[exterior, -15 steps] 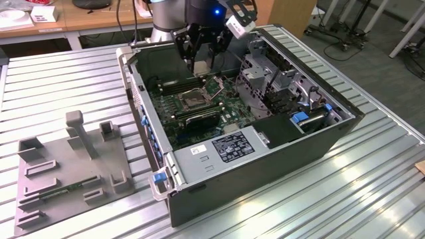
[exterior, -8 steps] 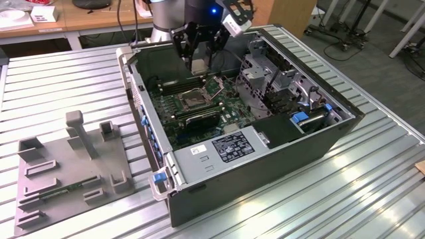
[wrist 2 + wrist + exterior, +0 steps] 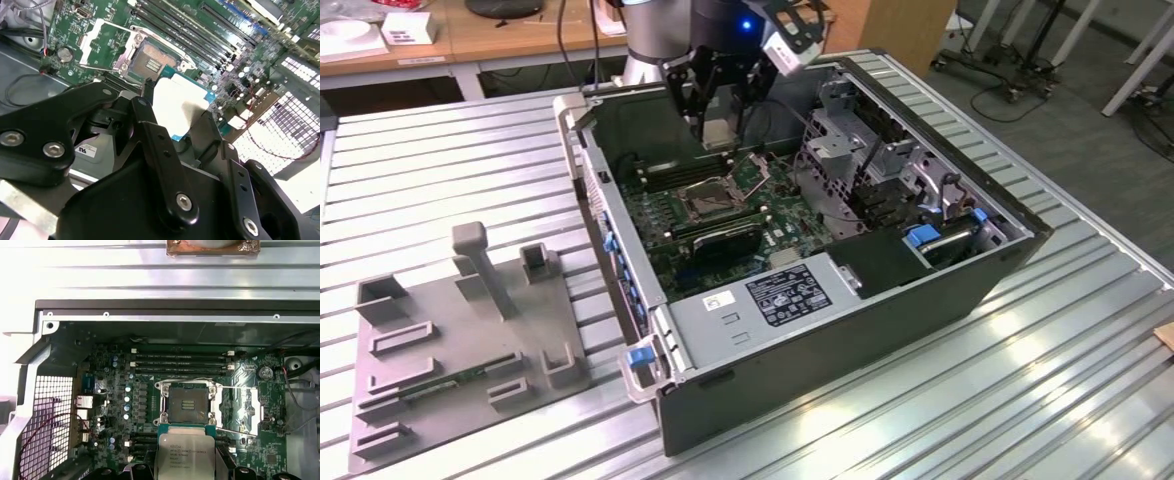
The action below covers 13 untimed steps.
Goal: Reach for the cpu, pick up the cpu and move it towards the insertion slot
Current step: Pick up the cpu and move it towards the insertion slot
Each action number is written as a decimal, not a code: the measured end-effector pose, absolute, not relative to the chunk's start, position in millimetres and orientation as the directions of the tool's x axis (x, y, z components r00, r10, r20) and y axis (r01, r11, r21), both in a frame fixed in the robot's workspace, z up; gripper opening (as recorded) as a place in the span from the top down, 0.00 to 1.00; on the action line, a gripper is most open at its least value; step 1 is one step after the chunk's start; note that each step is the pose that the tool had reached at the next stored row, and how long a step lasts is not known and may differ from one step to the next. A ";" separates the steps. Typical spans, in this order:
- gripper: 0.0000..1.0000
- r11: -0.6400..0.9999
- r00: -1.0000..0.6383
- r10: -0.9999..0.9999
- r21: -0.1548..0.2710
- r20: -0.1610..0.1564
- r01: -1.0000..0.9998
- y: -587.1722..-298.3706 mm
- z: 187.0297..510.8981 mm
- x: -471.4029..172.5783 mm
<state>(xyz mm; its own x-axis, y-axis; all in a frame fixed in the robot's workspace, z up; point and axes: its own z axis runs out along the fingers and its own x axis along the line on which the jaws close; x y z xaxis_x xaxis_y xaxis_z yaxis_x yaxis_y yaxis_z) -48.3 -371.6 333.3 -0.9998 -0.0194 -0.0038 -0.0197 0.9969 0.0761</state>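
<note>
The cpu (image 3: 186, 452), a thin flat square chip with a silvery-white metal top and a teal-green edge, is up off the board and held roughly level, its printed face clear in the first wrist view and its pale top (image 3: 181, 102) catching the light in the second wrist view. Just beside it on the green motherboard lies the insertion slot (image 3: 187, 405), a square silver metal frame around a dark brownish centre, its cover plate swung open to one side and the socket bare; in the exterior view the slot (image 3: 708, 199) sits mid-board inside the open computer case.
</note>
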 end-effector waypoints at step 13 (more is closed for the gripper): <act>0.46 0.997 -1.000 -0.019 0.077 -0.004 -0.020 -363.3 322.3 -47.6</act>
